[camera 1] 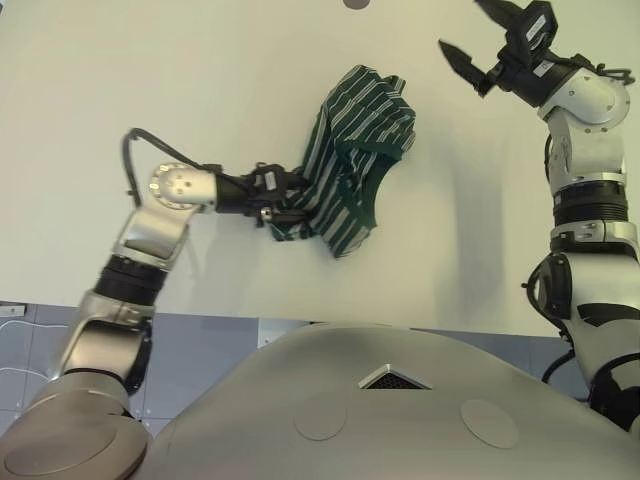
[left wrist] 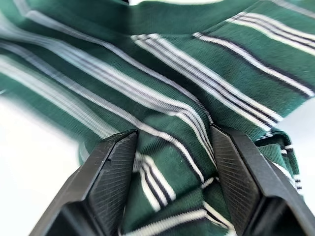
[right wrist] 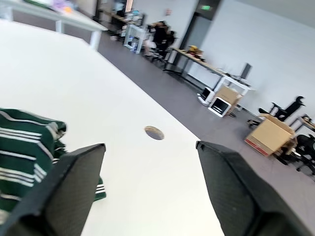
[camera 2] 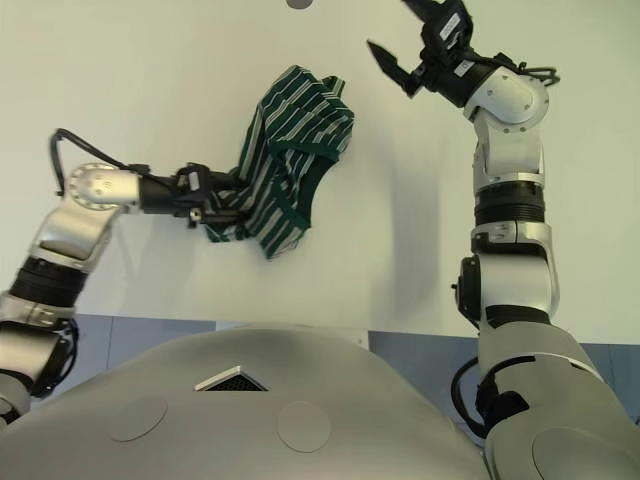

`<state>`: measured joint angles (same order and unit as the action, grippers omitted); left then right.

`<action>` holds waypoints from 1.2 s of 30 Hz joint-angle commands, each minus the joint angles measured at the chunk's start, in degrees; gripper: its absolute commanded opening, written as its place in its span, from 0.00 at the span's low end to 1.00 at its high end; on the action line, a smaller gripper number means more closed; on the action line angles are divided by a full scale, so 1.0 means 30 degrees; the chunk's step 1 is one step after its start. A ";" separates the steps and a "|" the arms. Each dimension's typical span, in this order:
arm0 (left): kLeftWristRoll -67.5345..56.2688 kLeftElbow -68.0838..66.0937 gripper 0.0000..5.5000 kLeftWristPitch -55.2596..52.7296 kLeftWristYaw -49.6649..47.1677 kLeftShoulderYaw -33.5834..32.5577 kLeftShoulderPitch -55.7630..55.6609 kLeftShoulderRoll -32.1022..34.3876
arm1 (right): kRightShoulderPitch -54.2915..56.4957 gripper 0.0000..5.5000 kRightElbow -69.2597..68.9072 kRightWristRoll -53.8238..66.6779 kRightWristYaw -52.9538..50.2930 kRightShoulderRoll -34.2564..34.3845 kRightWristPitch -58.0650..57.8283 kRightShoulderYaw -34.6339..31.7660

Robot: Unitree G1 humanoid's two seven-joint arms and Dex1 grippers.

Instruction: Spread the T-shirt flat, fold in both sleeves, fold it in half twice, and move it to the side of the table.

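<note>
While pinching a fold of the bunched green-striped T-shirt (camera 1: 355,150) in the middle of the white table (camera 1: 150,60) with the left gripper (camera 1: 285,203), bring the empty right gripper (camera 1: 460,24), fingers (right wrist: 231,187) spread wide, onto the opposite edge and draw apart gently.

Surface (camera 1: 200,60): white, broad, matte, with one round grey cable port (right wrist: 154,132) set in it.
Floor (right wrist: 147,69): grey, beyond the surface's far edge.
Far wall (right wrist: 261,39): white, with a dark doorway (right wrist: 193,30).
Second white table (right wrist: 54,14): at the back.
Desks (right wrist: 206,66): along the wall.
Cardboard box (right wrist: 268,136): on the floor.
Black office chair (right wrist: 290,107): near the box.
</note>
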<state>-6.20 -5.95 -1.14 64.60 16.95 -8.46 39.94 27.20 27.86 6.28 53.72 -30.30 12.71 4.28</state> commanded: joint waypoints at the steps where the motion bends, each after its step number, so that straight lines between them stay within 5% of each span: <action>1: 0.2329 -0.3444 0.48 0.2119 -0.2508 -0.1442 -0.2503 0.1148 | -0.2034 0.62 -0.3644 -0.0732 0.3053 -0.1723 -0.1309 0.2173; 8: -0.1144 0.3235 0.48 0.0653 -0.2956 -0.3986 -0.1468 0.0906 | -0.3060 0.62 -0.4496 -0.3784 0.2096 -0.1074 0.0826 0.4784; 16: -0.7101 1.1280 0.49 -0.6179 -0.1564 -0.8026 0.6956 0.3255 | -0.2930 0.34 -0.2296 -0.5266 -0.1115 0.0047 0.2196 0.4988; 24: -0.2516 0.9306 0.49 -0.4108 -0.2860 -0.5828 0.7945 0.3089 | -0.2736 0.05 -0.2082 -0.4741 -0.1282 0.0817 0.1804 0.4910; 36: -0.0343 0.7232 0.07 -0.2034 -0.3209 -0.4080 0.6803 0.2540 | -0.2395 0.00 -0.1842 -0.4711 -0.1548 0.1471 0.2099 0.4620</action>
<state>-8.26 16.33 -8.08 55.44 4.39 12.62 47.65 18.10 21.85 -8.59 49.19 -25.98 18.76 18.69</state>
